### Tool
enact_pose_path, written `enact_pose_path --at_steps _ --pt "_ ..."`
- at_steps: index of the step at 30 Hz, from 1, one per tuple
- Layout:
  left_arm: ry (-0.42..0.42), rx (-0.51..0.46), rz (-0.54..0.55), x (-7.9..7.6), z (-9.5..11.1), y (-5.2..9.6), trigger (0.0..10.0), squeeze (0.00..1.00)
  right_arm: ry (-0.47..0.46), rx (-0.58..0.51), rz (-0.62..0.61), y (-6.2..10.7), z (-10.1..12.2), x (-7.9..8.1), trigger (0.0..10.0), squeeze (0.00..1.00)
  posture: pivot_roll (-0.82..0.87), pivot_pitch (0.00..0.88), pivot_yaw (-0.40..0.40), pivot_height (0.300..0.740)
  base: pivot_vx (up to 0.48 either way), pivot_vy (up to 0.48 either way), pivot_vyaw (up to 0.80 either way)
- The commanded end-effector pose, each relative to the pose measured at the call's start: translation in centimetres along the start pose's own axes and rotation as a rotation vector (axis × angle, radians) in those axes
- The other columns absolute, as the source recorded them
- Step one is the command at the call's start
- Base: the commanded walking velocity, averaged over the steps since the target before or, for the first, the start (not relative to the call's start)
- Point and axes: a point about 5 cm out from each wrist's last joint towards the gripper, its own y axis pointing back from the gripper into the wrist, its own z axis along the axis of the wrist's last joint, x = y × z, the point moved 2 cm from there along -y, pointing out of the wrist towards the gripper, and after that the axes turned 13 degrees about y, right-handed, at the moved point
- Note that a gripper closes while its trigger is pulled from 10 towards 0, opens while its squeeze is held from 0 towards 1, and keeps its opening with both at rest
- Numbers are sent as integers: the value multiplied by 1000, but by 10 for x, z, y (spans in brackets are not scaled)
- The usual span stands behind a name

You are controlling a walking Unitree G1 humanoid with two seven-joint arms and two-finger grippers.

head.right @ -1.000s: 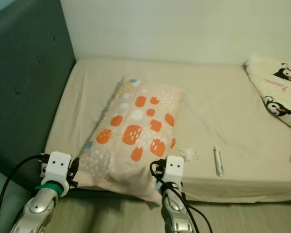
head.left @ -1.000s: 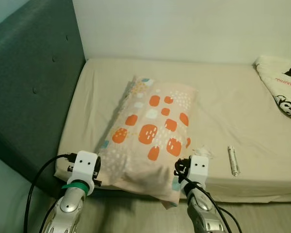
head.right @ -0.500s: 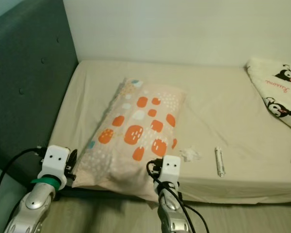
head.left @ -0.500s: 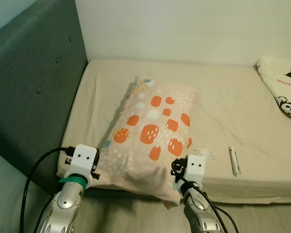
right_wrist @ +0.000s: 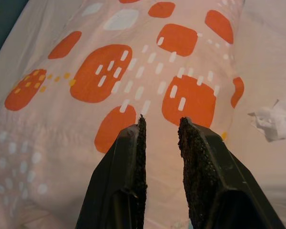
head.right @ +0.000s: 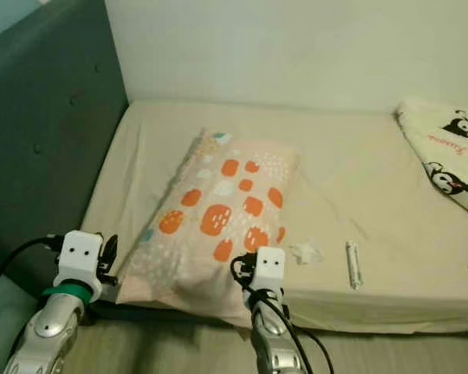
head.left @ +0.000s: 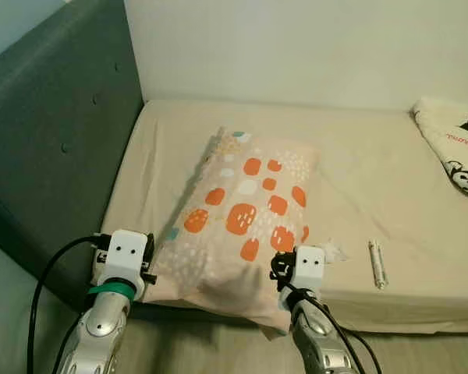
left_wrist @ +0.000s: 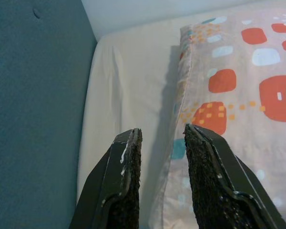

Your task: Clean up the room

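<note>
Both arms still hovered by the pillow (head.left: 246, 218) — left hand (left_wrist: 162, 143) and right hand (right_wrist: 161, 129) released, empty — so a hasty regrasp risked dragging it off the bed (head.left: 374, 179).

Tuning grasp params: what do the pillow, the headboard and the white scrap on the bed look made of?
Pillow: soft woven fabric, matte, printed orange; it creases and sags at the edge.
Headboard: grey upholstery, probably felt-like cloth, with button tufts.
White scrap: likely crumpled tissue or paper, with a thin ragged outline.
</note>
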Motion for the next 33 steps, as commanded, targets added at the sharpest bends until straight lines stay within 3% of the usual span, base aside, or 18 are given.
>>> enact_pose_path --at_steps 1,20,33 --pt "5 17 6 -1 -5 3 10000 0 6 29 3 2 -6 0 10000 0 81 27 16 721 345 0 0" --pt "4 6 7 0 -2 4 10000 0 11 66 6 2 -12 1 10000 0 86 37 16 721 337 0 -84" --pt "-12 -27 95 7 1 5 10000 0 11 60 19 1 -10 2 10000 0 85 51 13 721 0 0 0"
